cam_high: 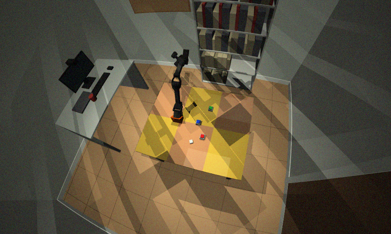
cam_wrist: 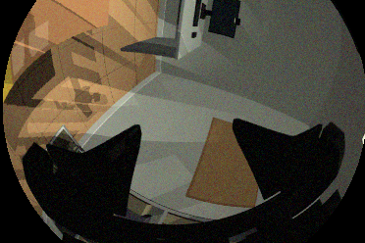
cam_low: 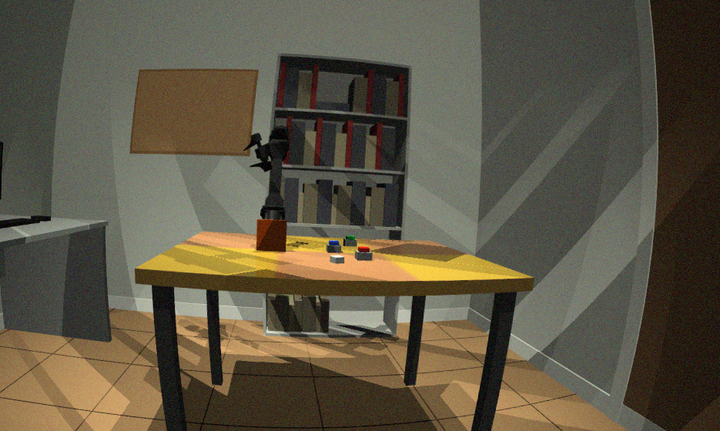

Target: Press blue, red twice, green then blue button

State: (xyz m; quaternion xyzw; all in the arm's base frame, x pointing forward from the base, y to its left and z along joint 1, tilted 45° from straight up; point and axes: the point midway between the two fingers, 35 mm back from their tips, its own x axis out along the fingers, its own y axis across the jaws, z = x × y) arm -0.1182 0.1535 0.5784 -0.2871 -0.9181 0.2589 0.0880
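The blue button (cam_high: 198, 122) (cam_low: 333, 244) is on a grey base near the middle of the table (cam_high: 226, 165) (cam_low: 330, 286). The red button (cam_high: 202, 136) (cam_low: 363, 249) is nearer the front edge, and the green button (cam_high: 210, 108) (cam_low: 349, 238) is farther back. All three caps stand raised. My gripper (cam_high: 172, 55) (cam_low: 249, 157) (cam_wrist: 187, 127) is open and empty, high above and behind the table, well away from the buttons. It points to the left in the exterior view. The wrist view shows wall and floor between and beyond the fingers, with no button in sight.
A small white block (cam_high: 190, 141) (cam_low: 336, 258) lies left of the red button. The arm's orange base (cam_high: 177, 118) (cam_low: 271, 235) stands left of the blue button. A bookshelf (cam_high: 231, 52) (cam_low: 346, 114) is behind the table; a desk (cam_high: 115, 69) (cam_low: 84, 227) is to the left.
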